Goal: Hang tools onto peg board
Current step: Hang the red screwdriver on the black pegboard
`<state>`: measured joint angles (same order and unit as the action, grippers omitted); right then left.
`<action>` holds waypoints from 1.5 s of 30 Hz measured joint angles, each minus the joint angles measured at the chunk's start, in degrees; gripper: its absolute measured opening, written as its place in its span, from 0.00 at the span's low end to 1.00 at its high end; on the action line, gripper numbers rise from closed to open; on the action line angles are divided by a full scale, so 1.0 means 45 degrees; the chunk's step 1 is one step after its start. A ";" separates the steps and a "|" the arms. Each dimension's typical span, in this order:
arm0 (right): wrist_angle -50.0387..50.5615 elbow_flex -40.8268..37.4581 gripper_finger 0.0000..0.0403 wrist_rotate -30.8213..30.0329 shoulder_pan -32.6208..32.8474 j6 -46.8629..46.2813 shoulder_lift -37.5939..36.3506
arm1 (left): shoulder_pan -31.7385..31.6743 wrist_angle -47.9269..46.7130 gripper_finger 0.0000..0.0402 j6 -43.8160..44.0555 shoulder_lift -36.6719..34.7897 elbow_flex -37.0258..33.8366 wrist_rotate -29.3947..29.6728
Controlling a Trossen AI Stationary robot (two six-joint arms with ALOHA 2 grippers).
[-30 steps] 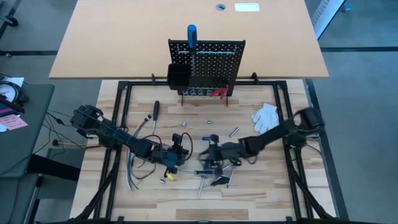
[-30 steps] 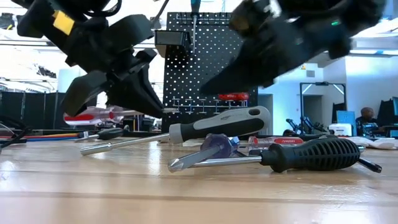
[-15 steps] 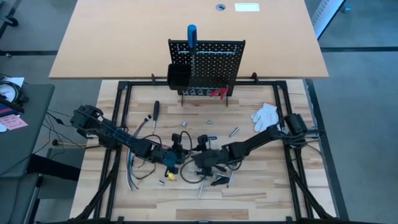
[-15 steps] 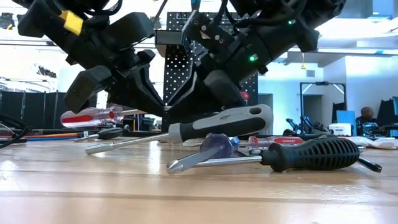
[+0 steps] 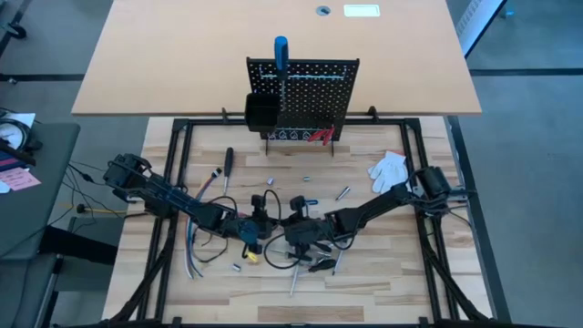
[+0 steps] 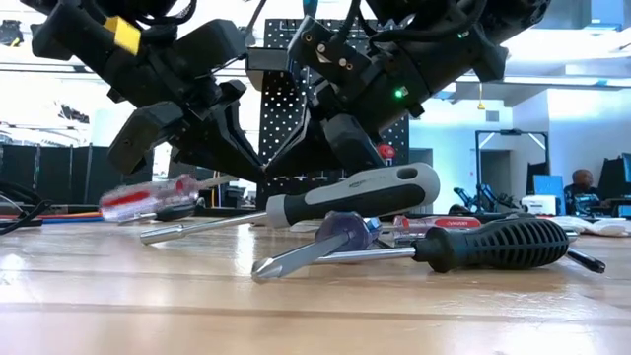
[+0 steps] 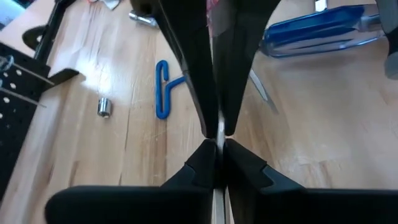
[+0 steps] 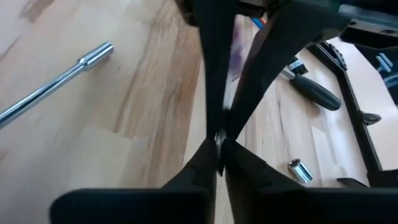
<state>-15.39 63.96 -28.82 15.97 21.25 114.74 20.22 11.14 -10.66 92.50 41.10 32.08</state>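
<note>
One peg board (image 5: 310, 96) is counted, with one black bin (image 5: 261, 111) on it and one blue-handled screwdriver (image 5: 281, 50) standing at its top. One pair of red-handled pliers (image 5: 319, 137) is seen at its foot. One white glove (image 5: 389, 169) is counted on the desk (image 5: 364, 282), well apart from the fingers. One black-handled screwdriver (image 5: 228, 164) lies alone. Four small silver bits (image 5: 271, 181) (image 5: 342, 193) can be made out. Near the fingers, two red-handled screwdrivers (image 6: 148, 197), one grey-and-black-handled driver (image 6: 365, 194), one ribbed black-handled driver (image 6: 498, 245) and one purple-handled screwdriver (image 6: 340, 230) are counted. One blue hex key (image 7: 164, 87) is seen. Two arms are counted.
</note>
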 joint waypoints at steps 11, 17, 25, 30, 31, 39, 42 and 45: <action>0.2166 -0.0004 0.01 0.0054 -0.0502 -0.2902 -0.0050 | 0.0104 -0.3525 0.44 0.1709 -0.0454 0.0005 0.0528; 0.3157 -0.0010 0.00 0.0112 -0.0631 -0.3763 -0.0107 | 0.0540 -0.6712 0.49 0.4309 -0.1563 -0.0243 0.0553; 0.3843 -0.0015 0.00 0.0809 -0.0573 -0.3768 -0.0463 | 0.0672 -0.4912 0.48 0.4295 -0.1877 -0.2341 0.0600; 0.4186 -0.0015 0.01 0.1144 -0.0578 -0.3949 -0.0995 | 0.0657 -0.3394 0.47 0.3553 -0.1869 -0.2924 0.0312; 0.4194 -0.0015 0.01 0.1279 -0.0582 -0.3957 -0.1069 | 0.0652 -0.3260 0.45 0.3461 -0.1869 -0.2924 0.0212; 0.4385 -0.0015 0.06 0.1540 -0.0678 -0.4019 -0.1083 | 0.0423 -0.3079 0.28 0.3377 -0.1849 -0.2919 -0.0591; 0.4426 -0.0015 0.09 0.1559 -0.0724 -0.4246 -0.1078 | 0.0301 -0.3063 0.28 0.3378 -0.1845 -0.2919 -0.0778; 0.4399 0.0050 0.18 0.1530 -0.0753 -0.4249 -0.1078 | 0.0203 -0.3094 0.28 0.3276 -0.1845 -0.2902 -0.0909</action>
<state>4.40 64.19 -21.93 12.58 2.13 109.89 21.14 -2.79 4.08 84.20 28.04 27.98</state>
